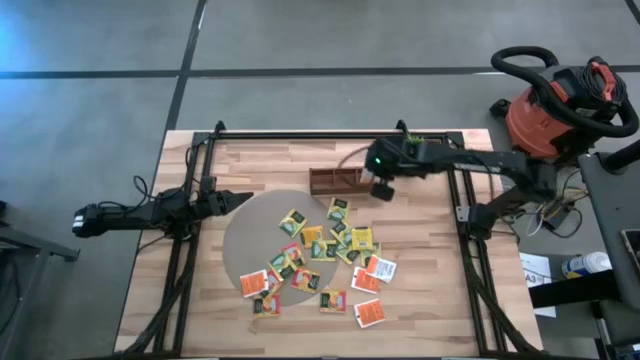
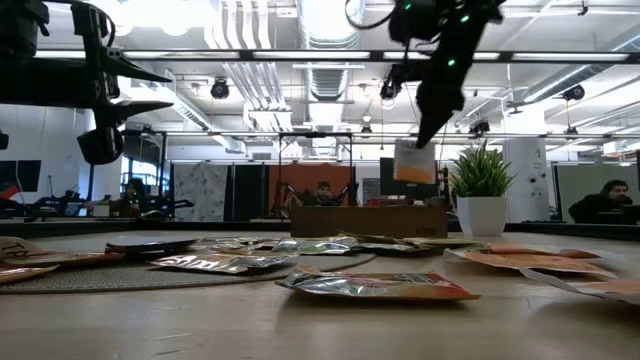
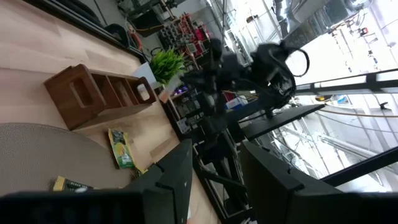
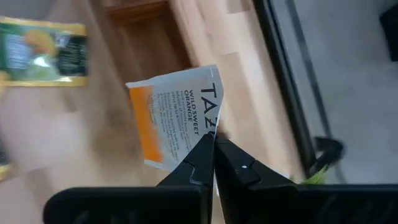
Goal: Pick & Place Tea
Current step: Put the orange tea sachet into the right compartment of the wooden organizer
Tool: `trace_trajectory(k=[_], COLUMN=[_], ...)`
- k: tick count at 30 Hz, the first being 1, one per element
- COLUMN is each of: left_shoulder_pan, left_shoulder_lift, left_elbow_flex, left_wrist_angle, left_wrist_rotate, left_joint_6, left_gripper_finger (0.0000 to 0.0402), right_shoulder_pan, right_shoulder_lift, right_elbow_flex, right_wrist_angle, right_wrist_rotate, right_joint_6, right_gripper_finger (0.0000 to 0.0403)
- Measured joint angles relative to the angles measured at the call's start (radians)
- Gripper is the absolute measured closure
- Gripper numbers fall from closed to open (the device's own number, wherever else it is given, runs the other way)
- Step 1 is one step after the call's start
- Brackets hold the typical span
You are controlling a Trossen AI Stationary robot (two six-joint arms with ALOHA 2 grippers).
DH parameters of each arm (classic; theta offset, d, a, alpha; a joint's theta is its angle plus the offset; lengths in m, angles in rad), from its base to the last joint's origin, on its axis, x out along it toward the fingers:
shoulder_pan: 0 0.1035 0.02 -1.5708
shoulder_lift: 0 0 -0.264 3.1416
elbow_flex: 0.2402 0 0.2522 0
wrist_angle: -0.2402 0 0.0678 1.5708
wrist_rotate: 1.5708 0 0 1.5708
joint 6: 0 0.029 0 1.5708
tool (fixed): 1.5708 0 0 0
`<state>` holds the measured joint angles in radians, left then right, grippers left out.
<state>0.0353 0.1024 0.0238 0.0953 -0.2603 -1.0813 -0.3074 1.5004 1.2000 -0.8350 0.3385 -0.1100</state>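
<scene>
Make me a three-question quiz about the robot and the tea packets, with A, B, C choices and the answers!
1. Where is the right gripper?
A. above the wooden tray's right end
B. over the floor
C. resting on the round mat

2. What colour stripe is on the sachet it holds?
A. blue
B. orange
C. purple

3. How is the left gripper?
A. shut on a sachet
B. open and empty
C. pressed flat on the mat

Answers:
1 A, the high view shows it at the tray's right end, and the low view shows it raised.
2 B, the right wrist view shows a white packet with an orange band.
3 B, its fingers stand apart with nothing between them.
</scene>
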Motion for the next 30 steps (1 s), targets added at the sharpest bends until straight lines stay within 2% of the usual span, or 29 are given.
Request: trace_trajectory(k=[4, 9, 13, 30], left_shoulder_pan=[0.000, 0.000, 0.000, 0.000], left_shoulder_lift=[0.000, 0.000, 0.000, 0.000], left_elbow_flex=[-0.001, -0.006, -0.012, -0.012], left_wrist_angle=[0.000, 0.000, -0.001, 0.000], left_wrist_rotate=[0.000, 0.000, 0.000, 0.000], left_joint_6=[0.000, -0.001, -0.016, -0.019], left_gripper_finger=[0.0271, 0.0271, 0.0271, 0.0271], right_shoulder_pan=[-0.029, -0.036, -0.041, -0.059], right_shoulder_lift=[0.091, 0.162, 0.174, 0.182], right_elbow_flex=[0.058, 0.065, 0.039, -0.011], right_wrist_angle=[0.003, 0.022, 0.076, 0.121], right_wrist_rotate=[-0.001, 0.025, 0.087, 0.094], right_joint_6=[-0.090, -0.157, -0.164, -0.239], right_gripper_finger=[0.0394, 0.0394, 0.0394, 0.0394])
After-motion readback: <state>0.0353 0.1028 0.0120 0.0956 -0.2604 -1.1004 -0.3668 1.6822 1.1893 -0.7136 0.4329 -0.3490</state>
